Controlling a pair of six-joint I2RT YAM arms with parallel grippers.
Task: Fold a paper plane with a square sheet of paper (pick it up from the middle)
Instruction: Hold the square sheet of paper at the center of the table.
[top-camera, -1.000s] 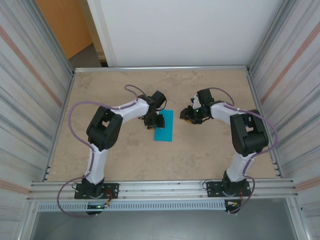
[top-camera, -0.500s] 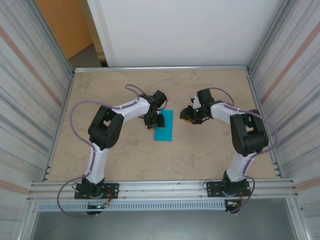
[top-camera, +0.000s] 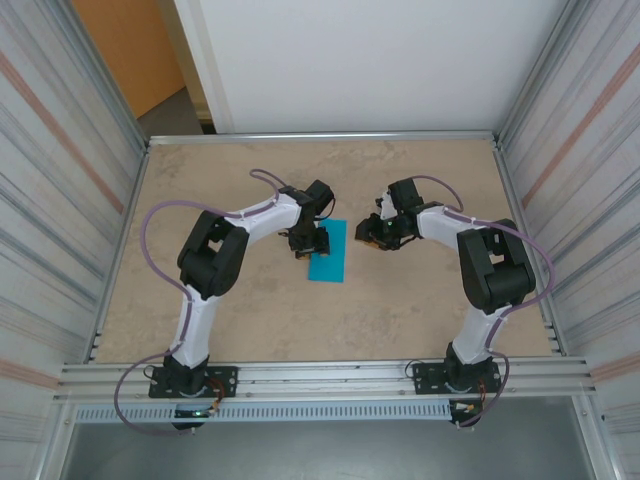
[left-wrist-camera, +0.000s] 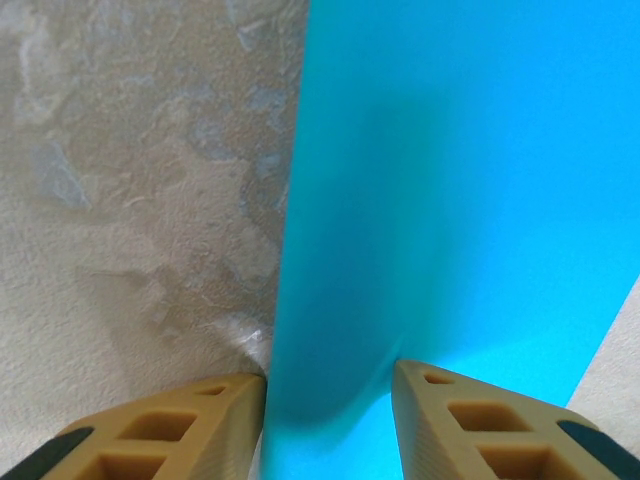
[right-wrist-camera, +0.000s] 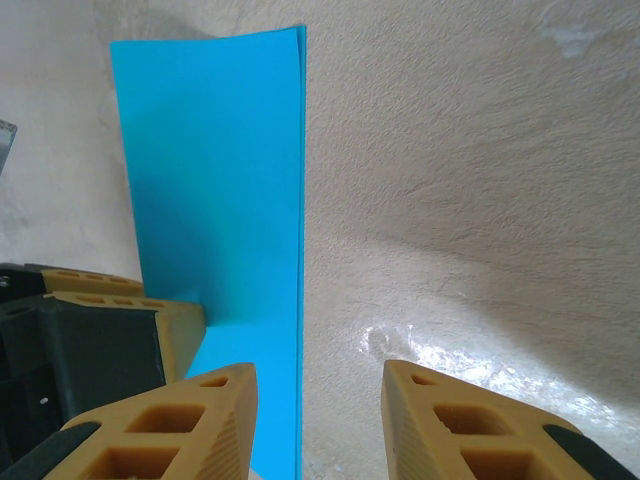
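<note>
The square sheet of paper (top-camera: 330, 256) lies on the table as a narrow teal-blue rectangle with a straight edge along its right side. My left gripper (top-camera: 312, 243) stands open at the sheet's left side, near its middle. In the left wrist view the sheet (left-wrist-camera: 470, 200) runs between the tan fingertips, and its left edge sits by the left fingertip (left-wrist-camera: 215, 410). My right gripper (top-camera: 372, 238) hovers open just right of the sheet. In the right wrist view the sheet's (right-wrist-camera: 215, 170) right edge passes beside my left fingertip (right-wrist-camera: 215, 400), with bare table between the fingers.
The beige tabletop (top-camera: 250, 310) is walled by ribbed metal panels on the left (top-camera: 60, 200) and right (top-camera: 590, 200). A metal rail (top-camera: 320, 375) crosses the near edge by both arm bases. The left gripper's fingers (right-wrist-camera: 125, 320) show at the left of the right wrist view.
The right arm has edged slightly left toward the sheet. The left arm and the sheet have stayed put.
</note>
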